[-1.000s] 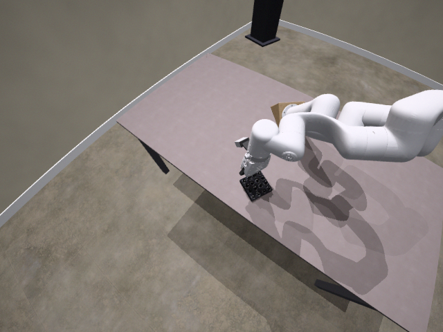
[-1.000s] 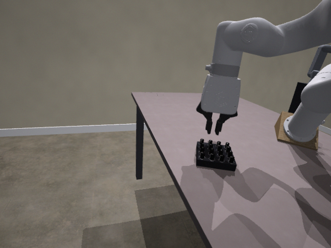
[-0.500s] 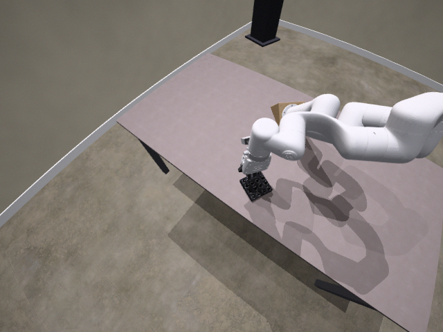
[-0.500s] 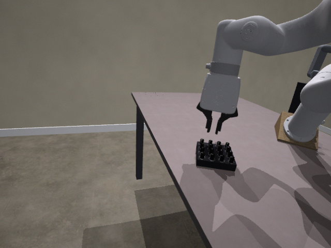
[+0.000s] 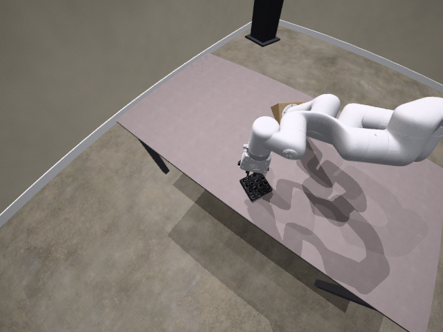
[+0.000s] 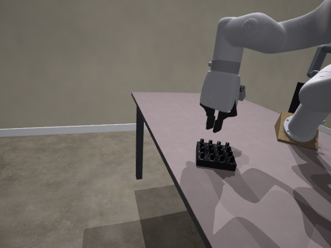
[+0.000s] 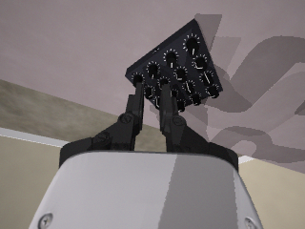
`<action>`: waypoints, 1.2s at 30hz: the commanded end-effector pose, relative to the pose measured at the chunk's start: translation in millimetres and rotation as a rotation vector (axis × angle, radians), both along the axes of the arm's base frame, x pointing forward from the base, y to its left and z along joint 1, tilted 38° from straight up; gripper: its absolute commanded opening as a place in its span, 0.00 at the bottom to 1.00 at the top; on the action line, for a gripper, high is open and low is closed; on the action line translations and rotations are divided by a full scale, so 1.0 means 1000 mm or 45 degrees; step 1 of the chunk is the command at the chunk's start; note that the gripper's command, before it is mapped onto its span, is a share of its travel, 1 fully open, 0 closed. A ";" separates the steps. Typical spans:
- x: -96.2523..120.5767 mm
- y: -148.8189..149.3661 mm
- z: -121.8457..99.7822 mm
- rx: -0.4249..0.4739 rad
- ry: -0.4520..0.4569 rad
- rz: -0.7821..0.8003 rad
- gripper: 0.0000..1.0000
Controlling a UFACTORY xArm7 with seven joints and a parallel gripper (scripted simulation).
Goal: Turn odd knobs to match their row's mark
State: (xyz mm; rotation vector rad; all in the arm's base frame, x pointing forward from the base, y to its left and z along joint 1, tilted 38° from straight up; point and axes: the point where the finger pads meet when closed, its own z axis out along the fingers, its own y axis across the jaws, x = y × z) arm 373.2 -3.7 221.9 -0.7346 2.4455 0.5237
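The black knob box (image 5: 258, 187) stands on its feet on the pinkish table, close to the table's near edge. It also shows in the exterior view (image 6: 215, 156) and in the wrist view (image 7: 176, 76), turned cornerwise, with white lines on its knobs. My gripper (image 6: 213, 127) hangs a short way above the box's far left part, apart from the knobs. Its two fingers stand a narrow gap apart with nothing between them. In the wrist view the fingertips overlap the box's left corner and hide some knobs. In the top view the gripper's white hand shows just below the wrist.
The arm's wooden base block (image 6: 295, 133) sits at the table's far right. The table edge (image 6: 165, 160) runs just left of the box, with floor below. A black post (image 5: 264, 21) stands on the floor beyond the table.
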 end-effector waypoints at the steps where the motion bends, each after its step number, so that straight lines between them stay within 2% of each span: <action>1: 0.000 -0.002 0.002 0.068 0.100 -0.158 0.19; 4: -0.001 -0.002 0.003 0.116 0.164 -0.260 0.19; 6: -0.001 -0.002 0.003 0.116 0.164 -0.260 0.19; 8: -0.001 -0.003 0.004 0.174 0.241 -0.383 0.19; 27: -0.004 -0.006 0.008 0.449 0.607 -0.965 0.19; 36: -0.004 -0.007 0.009 0.476 0.644 -1.023 0.19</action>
